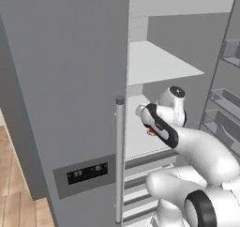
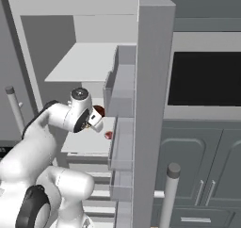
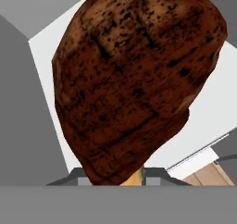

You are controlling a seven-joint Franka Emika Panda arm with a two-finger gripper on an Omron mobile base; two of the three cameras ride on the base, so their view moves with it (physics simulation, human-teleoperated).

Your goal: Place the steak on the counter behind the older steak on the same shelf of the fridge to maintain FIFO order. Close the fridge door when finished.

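Dark brown lump of steak carried inside the open fridge

The white arm reaches into the tall silver-grey fridge (image 1: 65, 80), and its two-finger gripper (image 2: 96, 118) is closed narrowly on the small dark brown, rounded steak (image 3: 134, 79), which looms close in the hand view with a tan-orange bit at its lower end. In the right base view the brown steak (image 2: 98, 111) hangs above the plain white shelf (image 2: 87, 142), with the small flat pink-red older steak (image 2: 108, 135) lying on that shelf just beside and below it. The silver-grey fridge door (image 2: 150, 104) with grey bins stands open at the right.
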